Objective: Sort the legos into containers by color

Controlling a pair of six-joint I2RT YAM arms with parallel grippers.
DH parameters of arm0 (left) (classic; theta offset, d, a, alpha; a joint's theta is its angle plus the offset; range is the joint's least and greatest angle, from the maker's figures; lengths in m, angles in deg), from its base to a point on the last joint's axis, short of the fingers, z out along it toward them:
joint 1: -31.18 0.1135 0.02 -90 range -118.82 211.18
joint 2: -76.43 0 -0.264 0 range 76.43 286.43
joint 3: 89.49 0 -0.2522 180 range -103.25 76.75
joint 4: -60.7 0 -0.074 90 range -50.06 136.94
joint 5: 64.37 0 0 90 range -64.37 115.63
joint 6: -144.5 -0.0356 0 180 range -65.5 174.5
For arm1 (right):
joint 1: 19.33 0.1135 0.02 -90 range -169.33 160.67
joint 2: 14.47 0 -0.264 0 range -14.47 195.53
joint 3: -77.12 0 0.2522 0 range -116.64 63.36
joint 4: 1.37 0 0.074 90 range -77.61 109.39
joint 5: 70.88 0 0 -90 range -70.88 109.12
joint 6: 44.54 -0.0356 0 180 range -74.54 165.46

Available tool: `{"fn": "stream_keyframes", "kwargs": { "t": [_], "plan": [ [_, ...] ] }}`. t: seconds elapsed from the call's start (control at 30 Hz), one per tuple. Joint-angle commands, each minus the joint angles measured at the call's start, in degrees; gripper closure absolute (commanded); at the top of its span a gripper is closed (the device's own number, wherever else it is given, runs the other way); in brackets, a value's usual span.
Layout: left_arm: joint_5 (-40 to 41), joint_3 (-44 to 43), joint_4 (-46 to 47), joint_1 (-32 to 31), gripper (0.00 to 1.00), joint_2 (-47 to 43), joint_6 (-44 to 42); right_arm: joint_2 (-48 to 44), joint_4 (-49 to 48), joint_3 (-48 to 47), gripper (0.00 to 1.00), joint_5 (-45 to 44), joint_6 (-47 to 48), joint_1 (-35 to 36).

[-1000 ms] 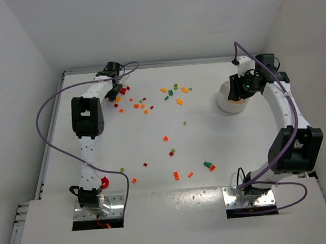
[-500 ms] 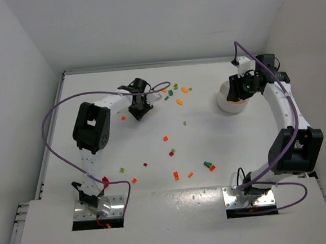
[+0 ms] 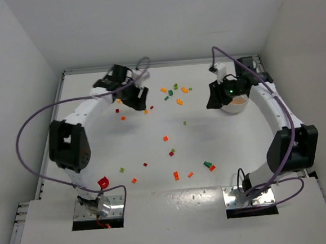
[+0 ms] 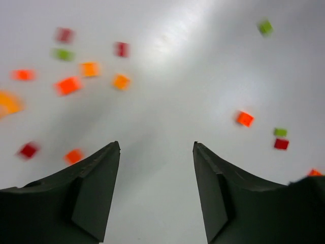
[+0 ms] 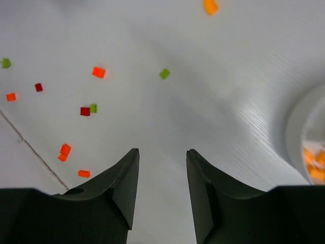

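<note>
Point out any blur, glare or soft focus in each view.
Left wrist: the bricks at left are smeared, and a bright glare patch sits on the table. Right wrist: crisp bricks, but the dish at the right edge is soft. Top external: even light.
</note>
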State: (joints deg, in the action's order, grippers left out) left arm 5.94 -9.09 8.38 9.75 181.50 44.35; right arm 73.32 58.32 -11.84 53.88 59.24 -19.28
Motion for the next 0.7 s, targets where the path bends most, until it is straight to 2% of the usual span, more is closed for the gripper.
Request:
{"fn": "stream_keyframes", "kwargs": {
  "t": [0.0,0.03,0.1,0.13,0.23,0.33,0.5,0.67],
  "plan": [
    [1.6,-2.4,4.2,6.8,0.34,-10.6,7.2,1.3,-7.3,1.1,0.57,1.8,-2.2,8.3],
    [3.5,-2.4,4.2,9.5,0.32,-11.9,8.8,2.2,-8.7,1.6,0.57,0.8,-3.0,12.1],
    [5.5,-1.8,4.8,12.3,0.31,-15.1,10.8,4.3,-12.9,1.1,0.57,-2.0,-5.2,15.7],
    [6.1,-0.8,5.6,15.6,0.30,-16.1,13.1,6.7,-14.2,1.1,0.59,-3.4,-5.7,17.4],
    [4.1,1.5,6.7,22.6,0.26,-19.0,16.9,12.1,-16.3,-3.0,0.60,-8.6,-6.7,24.2],
    [0.0,2.9,6.8,27.4,0.25,-19.8,18.1,21.4,-15.2,-9.6,0.62,-13.5,-8.0,29.6],
    [-3.4,4.1,6.8,32.0,0.24,-20.4,19.1,34.6,-13.2,-21.6,0.64,-17.0,-12.9,36.0],
    [-4.5,4.1,6.8,34.6,0.24,-20.9,19.1,39.5,-15.7,-26.6,0.65,-26.6,-19.0,39.0]
  ]
}}
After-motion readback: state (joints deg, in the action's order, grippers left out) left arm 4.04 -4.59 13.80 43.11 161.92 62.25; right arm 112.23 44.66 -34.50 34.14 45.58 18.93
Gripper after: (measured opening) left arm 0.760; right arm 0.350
